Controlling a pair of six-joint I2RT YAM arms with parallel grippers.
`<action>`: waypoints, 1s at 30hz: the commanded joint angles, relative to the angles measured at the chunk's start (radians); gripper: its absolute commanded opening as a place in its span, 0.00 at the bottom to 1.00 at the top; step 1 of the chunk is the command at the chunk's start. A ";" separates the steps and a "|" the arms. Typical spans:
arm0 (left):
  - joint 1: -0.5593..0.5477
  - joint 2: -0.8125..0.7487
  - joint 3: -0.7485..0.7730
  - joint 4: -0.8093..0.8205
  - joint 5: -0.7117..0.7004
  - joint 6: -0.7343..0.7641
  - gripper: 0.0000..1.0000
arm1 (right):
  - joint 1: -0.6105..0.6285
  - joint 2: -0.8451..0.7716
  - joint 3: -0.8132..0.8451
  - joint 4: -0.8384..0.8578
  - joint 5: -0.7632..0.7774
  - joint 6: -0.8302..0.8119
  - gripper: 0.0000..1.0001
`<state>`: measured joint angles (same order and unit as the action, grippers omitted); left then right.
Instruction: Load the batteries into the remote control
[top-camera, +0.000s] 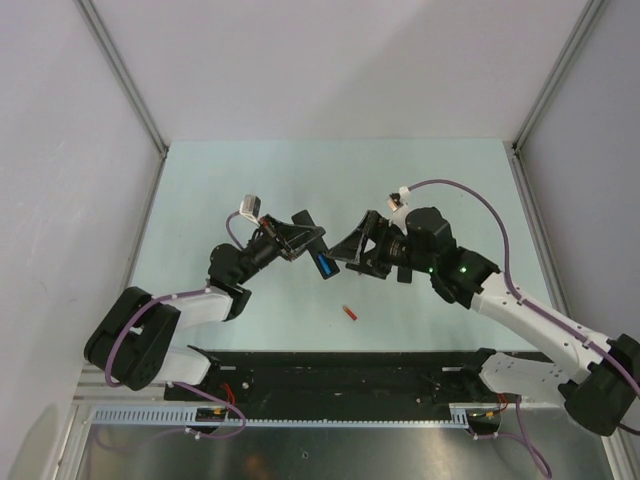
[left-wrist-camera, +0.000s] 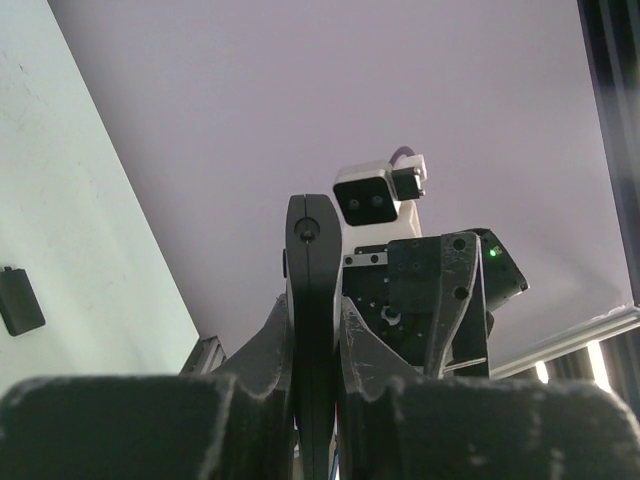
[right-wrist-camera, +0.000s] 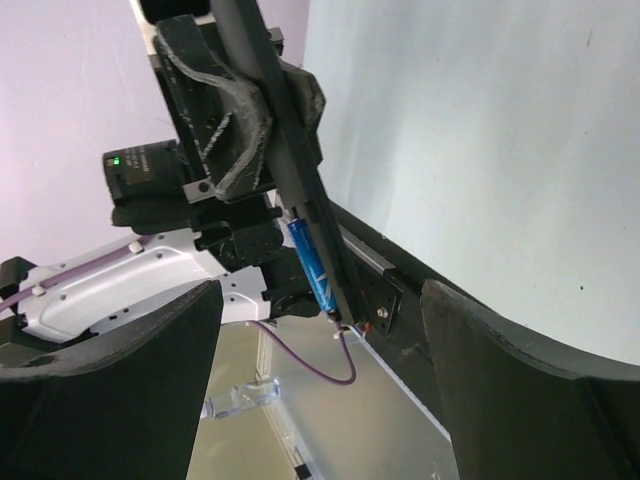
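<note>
My left gripper (top-camera: 303, 236) is shut on the remote control (top-camera: 316, 250) and holds it above the table. In the left wrist view the remote (left-wrist-camera: 310, 240) stands edge-on between my left gripper's (left-wrist-camera: 312, 325) closed fingers. A bright blue battery (top-camera: 325, 265) lies along the remote's lower end; it also shows in the right wrist view (right-wrist-camera: 317, 265) against the remote (right-wrist-camera: 285, 150). My right gripper (top-camera: 345, 255) is open and empty, its jaws wide, facing the blue battery from close by (right-wrist-camera: 320, 292). A red-orange battery (top-camera: 348, 313) lies on the table below both grippers.
A small flat black piece (left-wrist-camera: 20, 298) lies on the pale green table (top-camera: 200, 190). A black rail (top-camera: 340, 372) runs along the near edge between the arm bases. Grey walls close in the left, right and back.
</note>
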<state>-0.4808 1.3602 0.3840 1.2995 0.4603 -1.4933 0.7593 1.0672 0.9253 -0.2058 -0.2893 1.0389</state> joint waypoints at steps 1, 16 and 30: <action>0.005 -0.015 0.007 0.144 0.029 -0.021 0.00 | 0.002 0.060 0.030 0.043 -0.069 -0.017 0.85; 0.007 -0.033 0.007 0.184 0.043 -0.047 0.00 | -0.003 0.091 -0.019 0.193 -0.140 0.055 0.77; 0.007 0.020 0.047 0.250 0.152 -0.130 0.00 | -0.021 0.126 -0.039 0.270 -0.260 0.003 0.65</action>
<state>-0.4808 1.3670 0.3882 1.3006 0.5610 -1.5810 0.7418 1.1858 0.8841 0.0021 -0.4942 1.0691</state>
